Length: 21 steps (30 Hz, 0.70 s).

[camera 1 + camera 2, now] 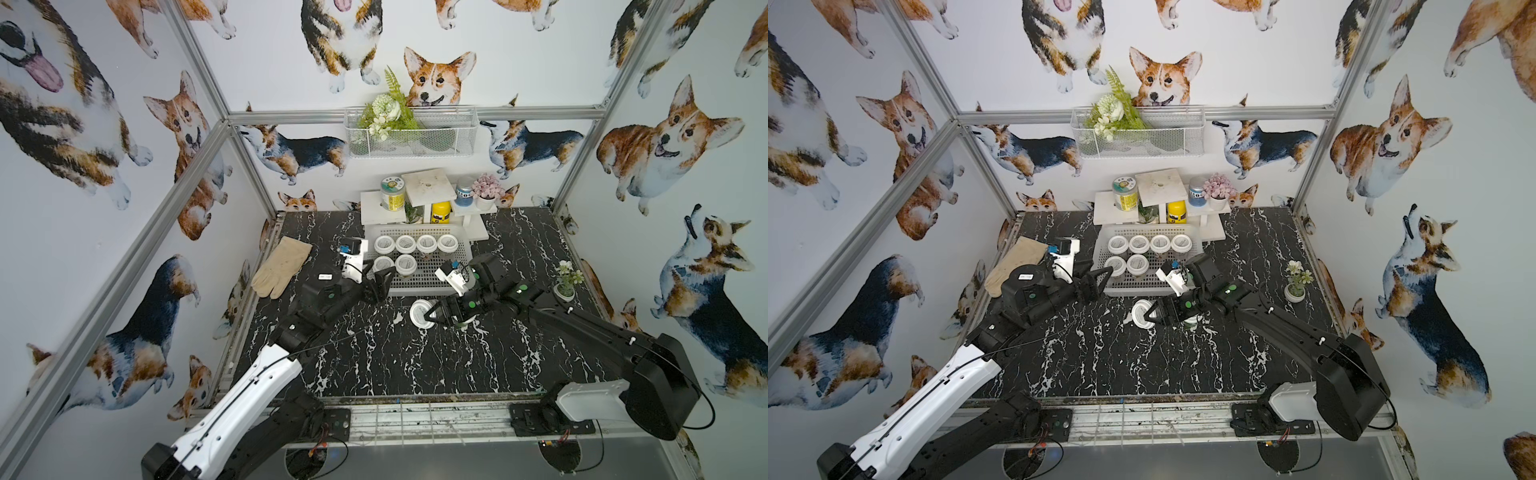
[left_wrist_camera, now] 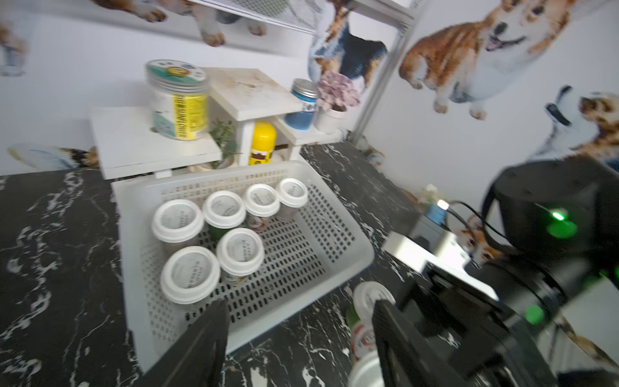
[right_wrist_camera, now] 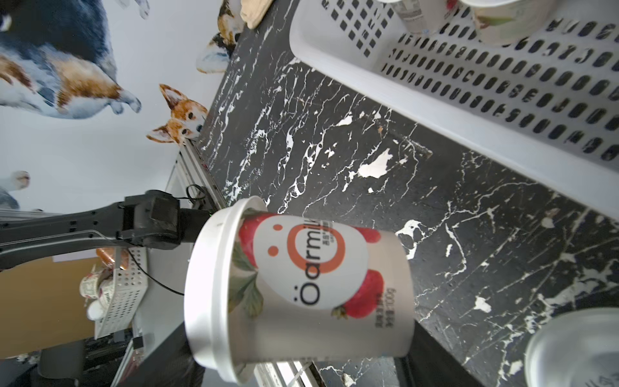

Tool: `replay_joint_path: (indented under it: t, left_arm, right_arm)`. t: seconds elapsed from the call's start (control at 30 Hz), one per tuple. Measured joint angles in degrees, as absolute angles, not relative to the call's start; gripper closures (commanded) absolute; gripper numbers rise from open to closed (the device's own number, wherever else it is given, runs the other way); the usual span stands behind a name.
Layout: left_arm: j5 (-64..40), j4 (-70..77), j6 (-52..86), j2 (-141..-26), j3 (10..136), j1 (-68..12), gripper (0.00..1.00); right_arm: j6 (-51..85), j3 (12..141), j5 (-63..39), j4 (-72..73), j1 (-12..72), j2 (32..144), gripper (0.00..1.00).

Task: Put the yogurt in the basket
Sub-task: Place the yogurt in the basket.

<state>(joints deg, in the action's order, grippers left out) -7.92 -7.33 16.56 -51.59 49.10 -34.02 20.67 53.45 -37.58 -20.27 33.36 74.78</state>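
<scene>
The white lattice basket (image 1: 415,289) (image 1: 1133,289) (image 2: 365,251) (image 3: 402,110) stands at the back middle of the table. Several white-lidded yogurt cups (image 1: 405,244) (image 2: 224,209) stand inside it in two rows. Just in front of the basket, my right gripper (image 1: 430,316) (image 1: 1152,316) (image 3: 301,358) is shut on a strawberry-labelled yogurt (image 1: 419,312) (image 1: 1141,313) (image 3: 318,284) (image 2: 371,298). Another yogurt (image 3: 576,351) (image 1: 1192,320) stands on the table, mostly hidden under that arm. My left gripper (image 1: 382,282) (image 1: 1096,282) (image 2: 298,341) hangs open by the basket's front left corner, holding nothing.
A tan glove (image 1: 280,266) lies at the left of the table. Behind the basket a white stepped shelf (image 1: 382,208) carries a green-yellow jar, a yellow bottle (image 1: 440,212) and a blue jar. A small potted plant (image 1: 566,286) stands at the right. A wire-mesh basket (image 1: 411,137) hangs on the back wall.
</scene>
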Motion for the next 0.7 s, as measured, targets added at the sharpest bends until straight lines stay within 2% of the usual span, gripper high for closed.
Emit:
replay_joint_path:
  t: [0.1, 0.2, 0.33, 0.5, 0.7]
  left_arm:
    - [-7.6, -12.3, 13.1, -54.4, 54.4, -42.4, 0.23]
    - [-6.3, -15.6, 10.8, -57.8, 57.3, -46.0, 0.23]
    - [-6.1, -19.1, 8.9, -58.9, 56.5, -47.9, 0.18]
    - [-5.0, -21.7, 7.3, -60.7, 57.7, -48.9, 0.07]
    - [-1.8, -23.2, 5.6, -66.4, 61.9, -55.0, 0.04]
  right_arm:
    - [21.9, 53.5, -40.3, -19.9, 31.0, 74.0, 0.15]
    - [22.2, 53.3, -42.9, -19.8, 28.3, 72.8, 0.15]
    - [22.4, 52.4, -47.1, -19.7, 24.7, 71.2, 0.14]
    - [22.2, 52.1, -51.9, -20.2, 20.6, 70.5, 0.14]
    - [21.9, 52.2, -55.9, -21.3, 20.2, 71.0, 0.15]
